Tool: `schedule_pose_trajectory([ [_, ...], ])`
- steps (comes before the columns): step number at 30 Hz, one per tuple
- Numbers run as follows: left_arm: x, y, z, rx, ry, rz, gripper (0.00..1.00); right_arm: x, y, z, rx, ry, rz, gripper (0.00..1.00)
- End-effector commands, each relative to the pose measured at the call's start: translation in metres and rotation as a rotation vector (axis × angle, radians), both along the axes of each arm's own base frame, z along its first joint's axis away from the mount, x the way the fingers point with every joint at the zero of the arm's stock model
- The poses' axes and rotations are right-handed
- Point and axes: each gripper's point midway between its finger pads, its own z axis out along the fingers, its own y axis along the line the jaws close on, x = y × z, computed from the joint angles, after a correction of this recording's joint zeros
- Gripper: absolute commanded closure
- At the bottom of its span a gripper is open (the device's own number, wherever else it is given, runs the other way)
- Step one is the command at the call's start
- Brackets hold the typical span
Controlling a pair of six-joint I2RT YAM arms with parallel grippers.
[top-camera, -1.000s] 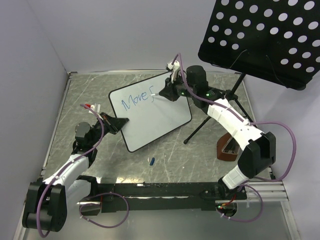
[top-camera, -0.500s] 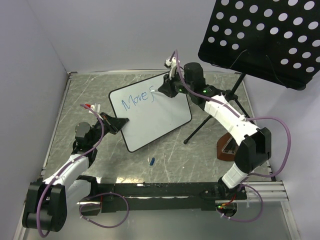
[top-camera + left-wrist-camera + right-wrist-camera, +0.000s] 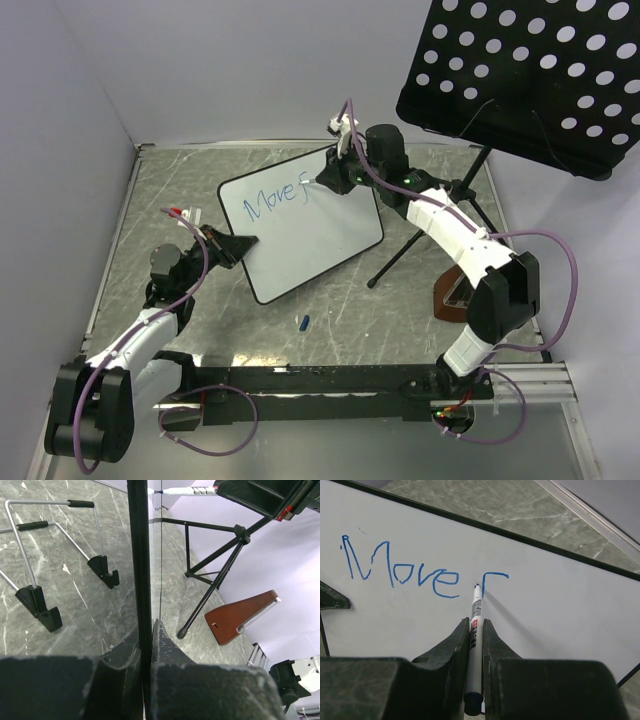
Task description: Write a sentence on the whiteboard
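The whiteboard [image 3: 310,235] is held tilted above the table, its face [image 3: 560,605] white. The sentence [image 3: 262,201] in blue reads "Move" [image 3: 400,570], followed by a hooked stroke [image 3: 492,576]. My right gripper [image 3: 335,177] [image 3: 475,624] is shut on a white marker [image 3: 476,611], whose tip is beside the upper part of that stroke. My left gripper [image 3: 238,243] [image 3: 146,630] is shut on the whiteboard's left rim, which shows edge-on as a black bar [image 3: 139,555].
A black perforated music-stand panel [image 3: 520,80] hangs over the right back, its tripod legs [image 3: 420,240] beside the board. A brown metronome [image 3: 455,295] stands at the right. A blue cap [image 3: 303,322] lies near the board's front corner. A wire stand [image 3: 60,555] sits behind the board.
My right gripper and marker edged slightly toward the back, and the stroke after "Move" stayed the same. The left arm and the board stayed put.
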Motion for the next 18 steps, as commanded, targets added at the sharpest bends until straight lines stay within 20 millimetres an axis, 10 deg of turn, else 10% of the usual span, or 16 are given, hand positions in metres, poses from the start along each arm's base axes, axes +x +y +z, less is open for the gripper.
schedule_pose_trajectory([
  [1, -0.003, -0.004, -0.004, 0.091, -0.071, -0.045, 0.99, 0.017, -0.002, 0.018, 0.017, -0.041, -0.044, 1.00],
  [18, -0.003, -0.004, -0.004, 0.091, -0.071, -0.047, 0.99, 0.032, -0.017, 0.016, -0.008, -0.031, -0.116, 1.00],
])
